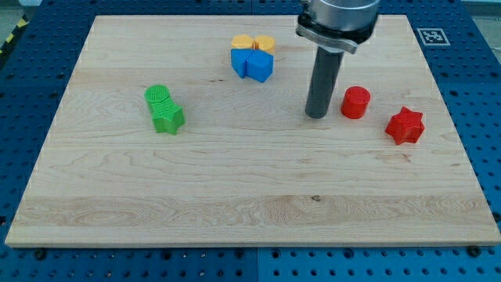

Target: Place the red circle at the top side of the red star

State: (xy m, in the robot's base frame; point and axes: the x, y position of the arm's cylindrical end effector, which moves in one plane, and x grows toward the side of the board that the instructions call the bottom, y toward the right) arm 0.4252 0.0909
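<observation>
The red circle (355, 103) is a short red cylinder on the wooden board's right part. The red star (405, 125) lies just to its lower right, a small gap between them. My tip (316, 115) rests on the board to the left of the red circle, close beside it with a narrow gap. The dark rod rises from the tip to the arm's grey head at the view's top.
A green circle (157, 97) and a green star (167, 118) sit together at the left. Two blue blocks (252, 63) and two orange blocks (254, 42) cluster at the top centre. The wooden board (235, 196) lies on a blue pegboard table.
</observation>
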